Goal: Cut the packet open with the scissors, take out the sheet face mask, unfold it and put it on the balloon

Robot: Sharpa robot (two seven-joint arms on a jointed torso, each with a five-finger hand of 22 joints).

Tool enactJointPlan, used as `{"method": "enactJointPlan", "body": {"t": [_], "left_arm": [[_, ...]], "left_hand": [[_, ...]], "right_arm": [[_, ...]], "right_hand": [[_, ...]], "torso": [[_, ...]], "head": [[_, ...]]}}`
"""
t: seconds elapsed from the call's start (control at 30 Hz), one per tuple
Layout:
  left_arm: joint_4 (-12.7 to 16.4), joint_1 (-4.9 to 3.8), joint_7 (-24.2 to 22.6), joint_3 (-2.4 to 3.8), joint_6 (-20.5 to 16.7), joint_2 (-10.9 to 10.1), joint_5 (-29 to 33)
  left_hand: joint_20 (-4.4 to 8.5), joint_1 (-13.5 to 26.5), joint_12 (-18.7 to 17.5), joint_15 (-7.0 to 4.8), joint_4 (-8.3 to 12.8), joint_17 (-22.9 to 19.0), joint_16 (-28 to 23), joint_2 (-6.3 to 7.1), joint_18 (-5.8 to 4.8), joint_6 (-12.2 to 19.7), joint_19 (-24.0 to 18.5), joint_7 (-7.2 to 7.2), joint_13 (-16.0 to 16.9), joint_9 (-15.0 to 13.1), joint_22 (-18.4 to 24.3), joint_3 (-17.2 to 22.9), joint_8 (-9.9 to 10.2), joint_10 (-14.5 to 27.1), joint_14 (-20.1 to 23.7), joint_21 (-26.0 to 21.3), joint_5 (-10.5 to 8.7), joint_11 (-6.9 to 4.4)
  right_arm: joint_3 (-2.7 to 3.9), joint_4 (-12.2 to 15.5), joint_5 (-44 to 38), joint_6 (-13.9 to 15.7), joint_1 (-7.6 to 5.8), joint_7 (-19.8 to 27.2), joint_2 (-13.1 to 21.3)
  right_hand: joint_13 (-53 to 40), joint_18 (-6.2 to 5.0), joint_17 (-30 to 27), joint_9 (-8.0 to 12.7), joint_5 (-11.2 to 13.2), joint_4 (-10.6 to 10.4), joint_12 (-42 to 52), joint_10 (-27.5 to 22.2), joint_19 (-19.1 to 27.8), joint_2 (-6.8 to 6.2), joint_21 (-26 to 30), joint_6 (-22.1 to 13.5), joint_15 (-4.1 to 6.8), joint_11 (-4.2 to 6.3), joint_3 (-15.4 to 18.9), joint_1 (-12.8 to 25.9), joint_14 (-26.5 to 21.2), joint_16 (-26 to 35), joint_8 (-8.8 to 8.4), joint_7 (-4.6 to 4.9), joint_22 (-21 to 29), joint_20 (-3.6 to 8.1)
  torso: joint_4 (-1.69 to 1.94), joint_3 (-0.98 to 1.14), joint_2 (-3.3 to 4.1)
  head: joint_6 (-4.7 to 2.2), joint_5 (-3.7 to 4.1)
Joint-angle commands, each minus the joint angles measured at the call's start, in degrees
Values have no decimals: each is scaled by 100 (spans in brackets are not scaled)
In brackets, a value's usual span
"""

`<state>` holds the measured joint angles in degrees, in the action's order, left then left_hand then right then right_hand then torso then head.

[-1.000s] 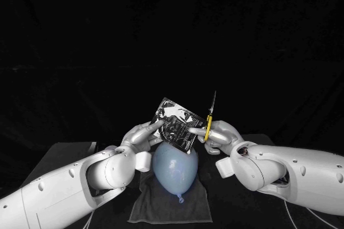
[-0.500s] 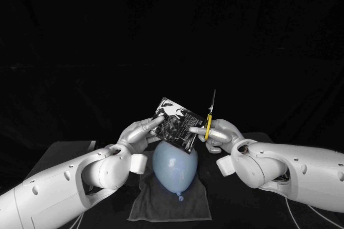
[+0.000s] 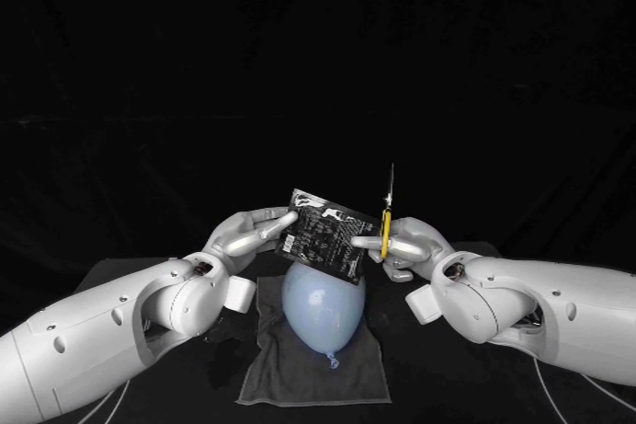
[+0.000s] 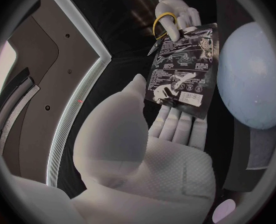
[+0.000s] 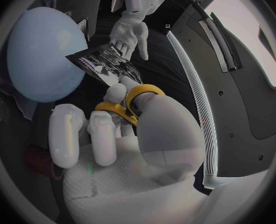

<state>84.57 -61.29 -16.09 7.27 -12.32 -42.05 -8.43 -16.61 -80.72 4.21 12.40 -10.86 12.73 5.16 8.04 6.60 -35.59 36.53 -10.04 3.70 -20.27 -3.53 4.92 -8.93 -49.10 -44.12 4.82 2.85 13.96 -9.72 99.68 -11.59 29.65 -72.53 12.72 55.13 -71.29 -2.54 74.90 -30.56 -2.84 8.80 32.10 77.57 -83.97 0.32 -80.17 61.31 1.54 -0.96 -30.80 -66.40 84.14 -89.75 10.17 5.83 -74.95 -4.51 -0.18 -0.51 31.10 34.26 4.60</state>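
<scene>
Over black counter, left hand pinches dark printed foil packet, long axis near level; right hand fingers grip yellow-handled scissors, blades upward.

Head view. The packet covers the top of the balloon at its 6 o'clock. Scissors at the packet's 3 o'clock: blades too thin for me to tell parted from closed, yellow loops mostly buried in the right hand. Packet print too small to read. Some left hand fingers sit behind the packet. The balloon hides the cloth's middle.
</scene>
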Motion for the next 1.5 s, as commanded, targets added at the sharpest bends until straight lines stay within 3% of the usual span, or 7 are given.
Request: {"method": "enactJointPlan", "body": {"t": [0.03, 0.13, 0.2, 0.4, 0.5, 0.97, 1.5], "left_arm": [[-106, -107, 297, -39, 293, -31, -546], [-199, -237, 550, -104, 573, -65, -724], [-235, -327, 757, -153, 795, -78, -854], [-290, -520, 1430, -323, 1344, -44, -1238], [-312, -575, 1687, -389, 1489, -13, -1365], [-399, -661, 1947, -519, 1868, 141, -1412], [-449, -670, 1512, -544, 1619, 119, -96]], "left_hand": [[9, -189, 45, -32, -117, 17, 108, -74, 71, -243, 579, -663, 9, -79, -77, -235, -101, 39, -51, 162, -6, -8], [12, -379, 151, -130, -214, 89, 322, -177, 315, -528, 1043, -632, 27, -143, -140, -394, -219, -140, -379, 394, -9, -65], [37, -521, 200, -209, -225, 144, 466, -248, 403, -629, 1323, -591, 23, -141, -163, -435, -263, -250, -661, 521, -5, -122], [201, -1126, 303, -385, -52, 204, 624, -561, 414, -1026, 1813, -405, 22, -142, -137, -246, -415, -686, -1069, 666, -1, -298], [216, -1162, 286, -391, -52, 203, 619, -565, 411, -1044, 1842, -408, 13, -125, -122, -232, -405, -709, -1086, 661, -3, -300], [265, -1205, 213, -425, -110, 198, 602, -508, 406, -1125, 2013, -336, 3, -59, -68, -273, -372, -807, -1160, 656, -5, -344], [137, -1082, 86, -402, -385, 127, 414, -349, 403, -1098, 1736, -102, -1, 52, -18, -617, -281, -1074, -1053, 335, -5, -392]], "right_arm": [[7, 15, -435, -478, -43, -345, 29], [6, 5, -557, -608, -84, -502, 51], [6, -6, -630, -651, -110, -578, 51], [6, -60, -767, -649, -167, -701, -6], [6, -84, -812, -644, -189, -735, -28], [5, -142, -911, -543, -220, -744, -98], [5, -143, -951, -538, -223, -735, -113]], "right_hand": [[-1871, 28, 1510, -9, 5, 443, 5790, 1243, -98, 327, -14, -6, 44, -51, -472, -307, 586, -25, 23, 29, -1208, 30], [-1871, 28, 1510, -9, 5, 443, 5790, 1243, -98, 327, -14, -6, 44, -51, -472, -307, 586, -25, 23, 29, -1208, 30], [-1871, 28, 1510, -9, 6, 445, 5790, 1243, -97, 325, -11, -5, 44, -51, -476, -306, 586, -25, 24, 29, -1207, 30], [-1871, 29, 1510, -10, 7, 446, 5790, 1243, -99, 322, -16, -4, 45, -51, -478, -303, 586, -25, 25, 29, -1208, 31], [-1871, 28, 1510, -10, 7, 448, 5790, 1243, -97, 320, -11, -2, 45, -51, -480, -302, 586, -25, 26, 29, -1207, 31], [-1871, 31, 1510, -11, 7, 450, 5790, 1243, -104, 318, -25, 0, 45, -51, -485, -299, 586, -25, 28, 29, -1211, 33], [-1871, 30, 1510, -12, 7, 453, 5790, 1243, -101, 319, -20, 2, 45, -50, -495, -297, 586, -25, 30, 28, -1209, 34]], "torso": [[0, -2, -1], [-3, -6, -3], [-1, -6, -4], [7, -4, -4], [5, -6, 0], [5, -5, 3], [11, -8, 5]], "head": [[24, -7], [35, -35], [30, -43], [45, -56], [53, -63], [83, -107], [74, -111]]}}
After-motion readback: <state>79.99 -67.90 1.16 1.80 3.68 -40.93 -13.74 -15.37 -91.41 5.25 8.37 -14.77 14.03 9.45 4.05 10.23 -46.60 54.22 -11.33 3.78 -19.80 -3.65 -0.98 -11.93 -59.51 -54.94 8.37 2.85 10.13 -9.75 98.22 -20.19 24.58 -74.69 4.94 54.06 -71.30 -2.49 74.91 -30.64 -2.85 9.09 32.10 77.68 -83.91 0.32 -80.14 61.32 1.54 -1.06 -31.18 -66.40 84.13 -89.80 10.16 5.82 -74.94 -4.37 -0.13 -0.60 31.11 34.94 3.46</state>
